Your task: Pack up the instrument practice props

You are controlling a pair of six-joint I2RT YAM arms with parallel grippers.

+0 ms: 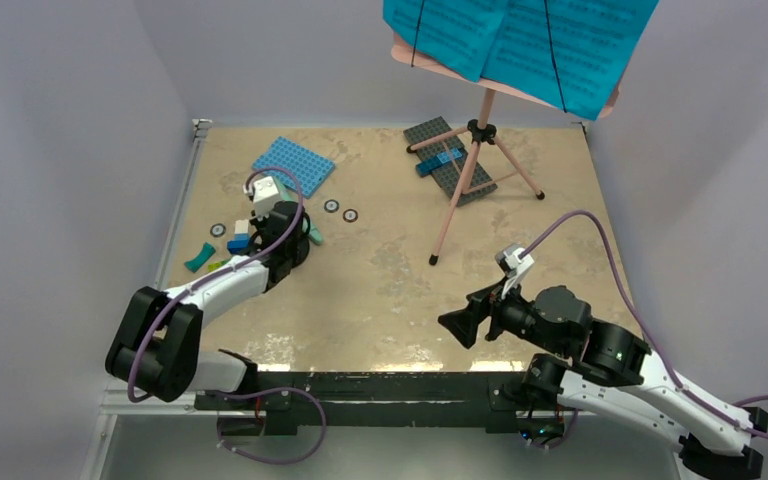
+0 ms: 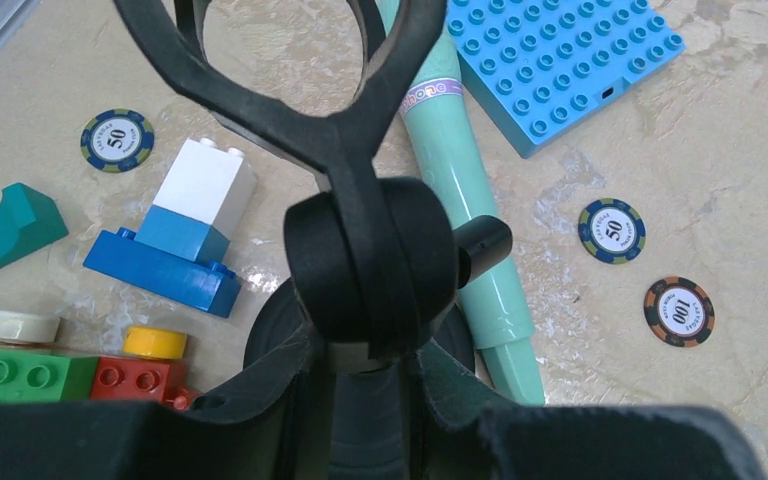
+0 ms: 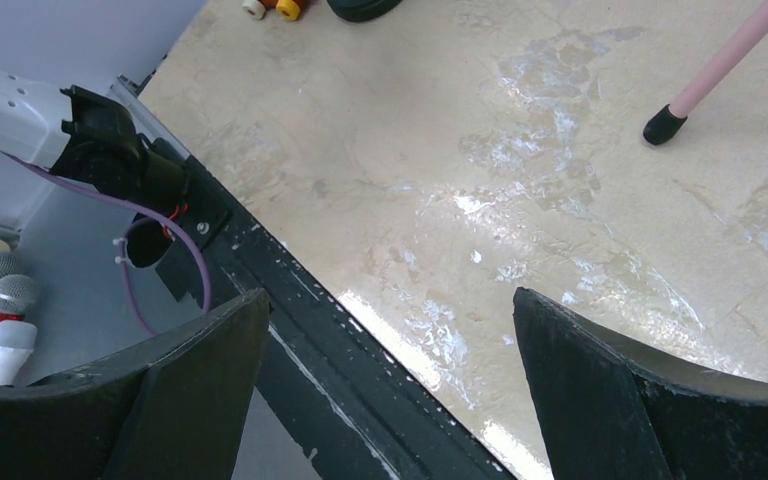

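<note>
Beige marbled tabletop (image 1: 390, 270), grey walls; black mic stand is gripped at centre-left of the top view.
Left gripper (image 2: 365, 375) is closed narrow on the stem of the small black mic stand (image 2: 370, 260), whose clip ring is seen at the top of the left wrist frame. Mint-green long tube (image 2: 460, 170) is laid flat just right of it. Blue baseplate (image 2: 560, 70) is at upper right, toy bricks (image 2: 185, 235) at left. Pink music stand (image 1: 485, 105) with cyan sheet-music pages (image 1: 560, 45) is stood upright at top right of the top view, legs over a grey baseplate (image 1: 430, 130). Right gripper (image 1: 463, 325) is held wide with nothing between its fingers, lower centre.
</note>
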